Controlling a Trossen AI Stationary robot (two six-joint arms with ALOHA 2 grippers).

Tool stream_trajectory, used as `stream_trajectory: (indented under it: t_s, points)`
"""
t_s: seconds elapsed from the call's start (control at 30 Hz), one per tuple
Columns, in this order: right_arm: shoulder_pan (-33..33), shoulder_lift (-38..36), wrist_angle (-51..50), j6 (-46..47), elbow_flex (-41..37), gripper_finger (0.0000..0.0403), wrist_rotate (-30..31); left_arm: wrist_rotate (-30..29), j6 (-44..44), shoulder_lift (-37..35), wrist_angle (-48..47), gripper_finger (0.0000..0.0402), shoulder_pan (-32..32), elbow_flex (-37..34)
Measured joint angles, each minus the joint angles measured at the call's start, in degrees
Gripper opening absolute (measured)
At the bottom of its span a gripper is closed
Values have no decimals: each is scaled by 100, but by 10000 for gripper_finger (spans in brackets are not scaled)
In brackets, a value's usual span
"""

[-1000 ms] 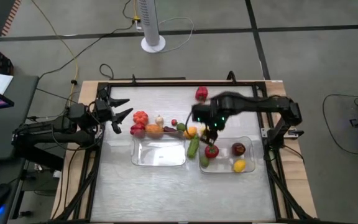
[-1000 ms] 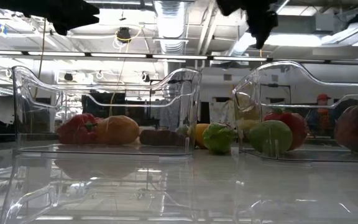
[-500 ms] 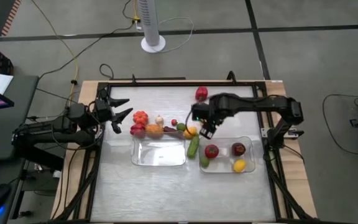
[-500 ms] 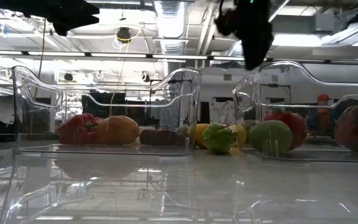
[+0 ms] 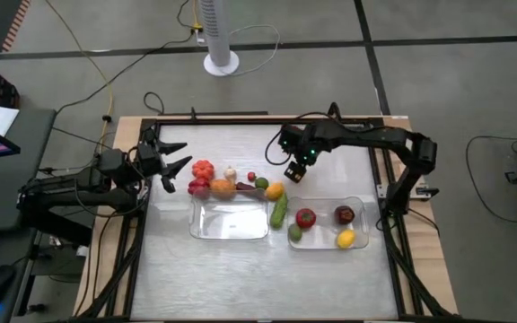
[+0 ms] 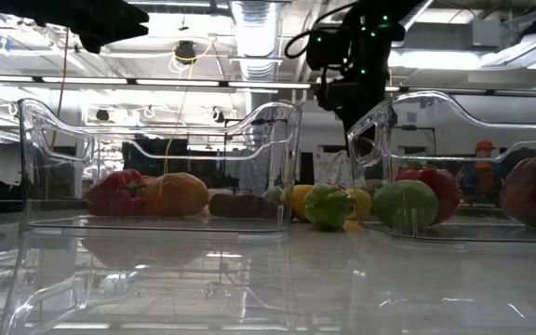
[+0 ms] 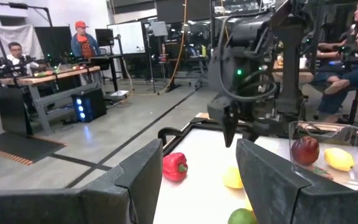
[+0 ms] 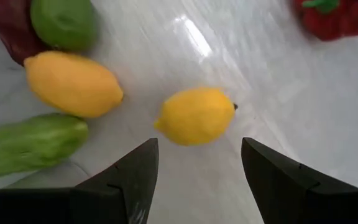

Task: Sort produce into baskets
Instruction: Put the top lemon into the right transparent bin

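Now hovering with open, empty fingers, right gripper (image 8: pixel 194 177) above yellow lemon (image 8: pixel 196 116) lying loose on table (image 5: pixel 240 144), probably lining up to grasp. Left gripper (image 5: pixel 170 163) waiting open beside red produce, baskets (image 5: pixel 231 222) near.

The pale table (image 5: pixel 240 269) carries two clear baskets (image 5: pixel 230 220) and scattered produce (image 5: pixel 214 184).

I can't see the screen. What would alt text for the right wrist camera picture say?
The right arm's open claw hangs above a yellow lemon lying on the white table. Beside the lemon lie a second yellow-orange fruit, a pale green cucumber and a green lime; a red pepper shows at the frame's edge.
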Motion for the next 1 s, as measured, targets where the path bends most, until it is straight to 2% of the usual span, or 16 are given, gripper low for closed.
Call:
stream_trajectory:
  t_s: [0.4,0.53,0.73,0.87,1.0]
  points:
    - [177,-1,443,-57,-135,256,-74,0,-9,1,7,192,0,0]
    - [178,-1,462,-357,-136,265,-47,0,9,0,2,192,2,0]
    - [213,-1,500,-552,-136,322,119,0,11,2,0,192,2,0]
    - [253,-1,548,-518,-164,370,473,0,11,2,-2,192,0,0]
    - [289,-5,977,-505,-549,397,516,0,11,2,-6,192,1,0]
